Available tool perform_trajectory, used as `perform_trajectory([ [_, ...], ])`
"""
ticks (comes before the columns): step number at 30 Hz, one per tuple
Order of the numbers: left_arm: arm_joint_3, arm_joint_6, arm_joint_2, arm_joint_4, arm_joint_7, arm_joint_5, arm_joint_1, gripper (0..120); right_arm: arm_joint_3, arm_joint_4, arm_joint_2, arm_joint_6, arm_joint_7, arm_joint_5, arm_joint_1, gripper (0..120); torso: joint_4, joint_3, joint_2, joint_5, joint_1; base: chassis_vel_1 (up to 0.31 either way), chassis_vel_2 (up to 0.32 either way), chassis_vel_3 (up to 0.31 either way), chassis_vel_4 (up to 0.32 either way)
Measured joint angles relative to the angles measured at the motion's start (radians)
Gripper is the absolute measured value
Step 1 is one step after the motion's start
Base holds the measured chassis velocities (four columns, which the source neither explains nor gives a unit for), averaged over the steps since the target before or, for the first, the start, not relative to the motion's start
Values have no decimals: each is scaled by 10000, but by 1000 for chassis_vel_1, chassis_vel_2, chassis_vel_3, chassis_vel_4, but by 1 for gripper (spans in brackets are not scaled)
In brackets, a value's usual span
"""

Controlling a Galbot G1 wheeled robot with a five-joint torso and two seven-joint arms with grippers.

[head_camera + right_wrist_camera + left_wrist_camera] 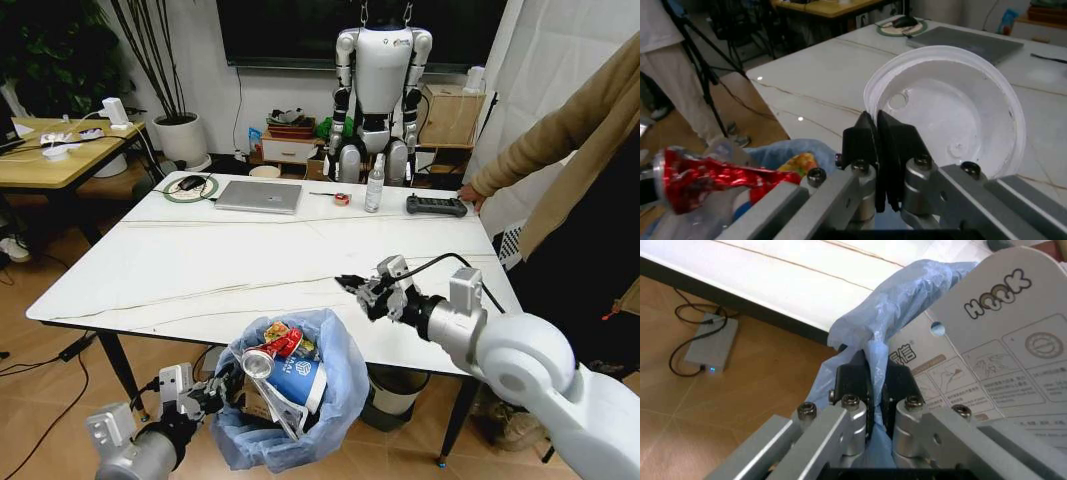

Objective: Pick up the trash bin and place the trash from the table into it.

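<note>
Gripping white lid [953, 115], right end effector [881, 131] table-high.

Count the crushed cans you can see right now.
1: a crushed red can lies on top of the trash in the bin, beside a blue cup. More may be buried underneath.

An office-like robotics lab. Beyond the right gripper [352, 284], across the white surface [200, 270], stand a laptop [259, 196], a handheld controller [436, 206] and a white humanoid robot [381, 90] hung before a dark wall screen [300, 30]. Farther off to that gripper's left are a wooden desk [50, 160] and potted plants [180, 135]; the floor [40, 400] is wood.
</note>
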Motion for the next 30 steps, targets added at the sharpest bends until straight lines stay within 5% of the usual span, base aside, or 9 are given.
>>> perform_trajectory([
  [11, -159, 47, 38, 0, -52, -154, -43, 0, -571, 1255, -621, 69, 257, 370, -942, 2, -1, 0, 0, 0, -1, 0, 0, 0, 0],
  [30, -18, 114, 13, 142, -101, -238, -276, 0, -1368, 1193, -185, 346, 337, 977, -969, 2, 0, 1, 0, 0, 0, 0, 0, 0, 0],
])
